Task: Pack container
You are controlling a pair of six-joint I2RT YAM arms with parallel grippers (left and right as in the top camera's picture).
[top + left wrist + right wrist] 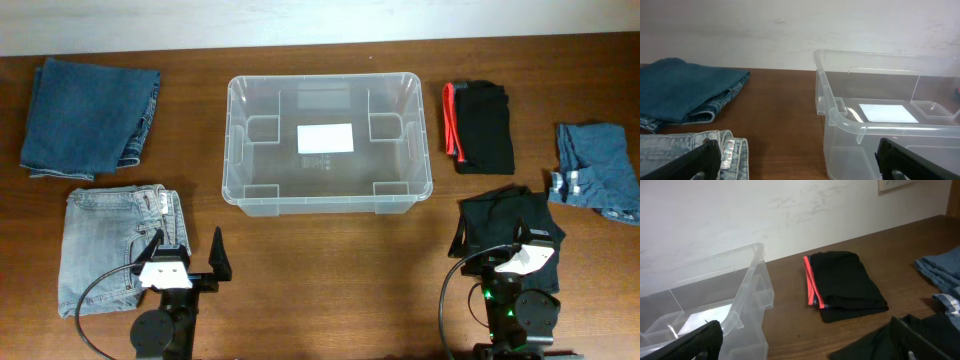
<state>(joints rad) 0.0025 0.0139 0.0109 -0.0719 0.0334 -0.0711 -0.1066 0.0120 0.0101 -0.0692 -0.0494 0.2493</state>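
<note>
One container (232, 140), three blue garments (90, 115) (105, 250) (600, 170), two black garments (485, 125) (500, 222).

Clear container (751, 287) left, folded black garment (847, 285) centre, denim (945, 270) right

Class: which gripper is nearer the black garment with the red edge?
Right. The right gripper sits just toward the robot from that garment; the left gripper is far off, past the container.

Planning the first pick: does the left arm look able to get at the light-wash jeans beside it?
Probably yes. The light-wash jeans lie flat and uncovered by the open left gripper, with nothing between them; the container stands off to its other side.
</note>
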